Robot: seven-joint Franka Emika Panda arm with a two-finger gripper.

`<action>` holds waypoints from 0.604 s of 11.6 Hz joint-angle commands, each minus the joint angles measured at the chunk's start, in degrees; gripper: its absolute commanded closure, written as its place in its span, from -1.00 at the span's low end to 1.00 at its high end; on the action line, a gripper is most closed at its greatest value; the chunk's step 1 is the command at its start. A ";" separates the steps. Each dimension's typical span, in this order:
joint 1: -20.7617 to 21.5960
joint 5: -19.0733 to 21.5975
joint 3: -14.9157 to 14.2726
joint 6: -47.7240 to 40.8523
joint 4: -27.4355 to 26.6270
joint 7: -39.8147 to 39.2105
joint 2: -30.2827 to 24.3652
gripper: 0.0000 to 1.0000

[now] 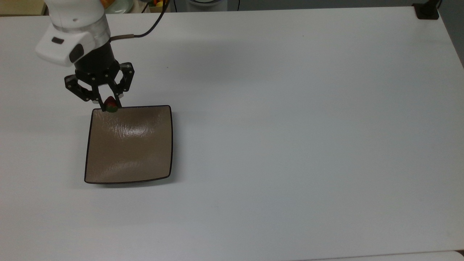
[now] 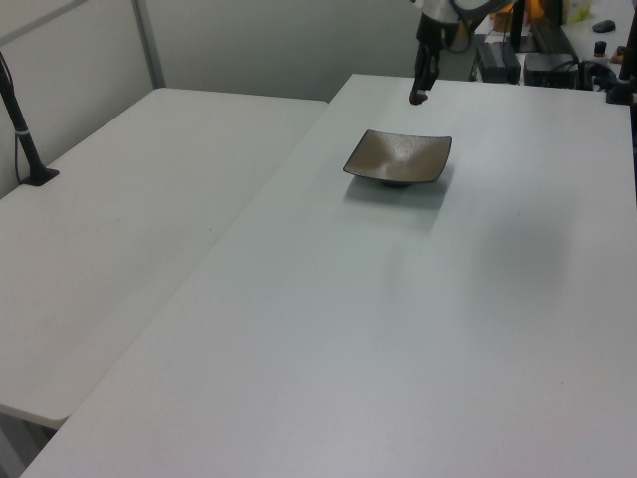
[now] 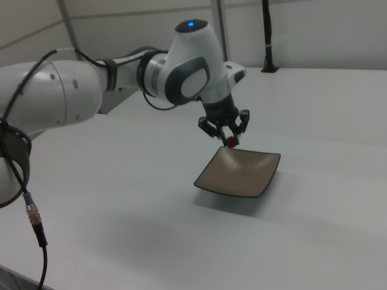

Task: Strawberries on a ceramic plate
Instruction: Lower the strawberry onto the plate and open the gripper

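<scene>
white table (image 1: 290,108) bears the ceramic plate (image 1: 128,145); above its edge the pincer (image 1: 110,105) grips the strawberry (image 1: 110,104).

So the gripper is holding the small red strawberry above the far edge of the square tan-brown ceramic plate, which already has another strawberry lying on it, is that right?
Not quite: the square tan-brown ceramic plate is bare, as the top view shows. The rest holds: the gripper is shut on the small red strawberry, held above the plate's far edge.
</scene>
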 commanded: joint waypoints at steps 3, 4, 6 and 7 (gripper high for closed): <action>-0.04 1.09 0.55 10.36 -5.76 -2.05 2.07 0.93; 0.14 1.09 0.55 12.46 -6.03 -2.05 3.65 0.92; 0.40 1.00 0.55 16.59 -6.12 -2.05 6.37 0.92; 0.40 1.00 0.64 17.57 -6.38 -2.05 7.00 0.92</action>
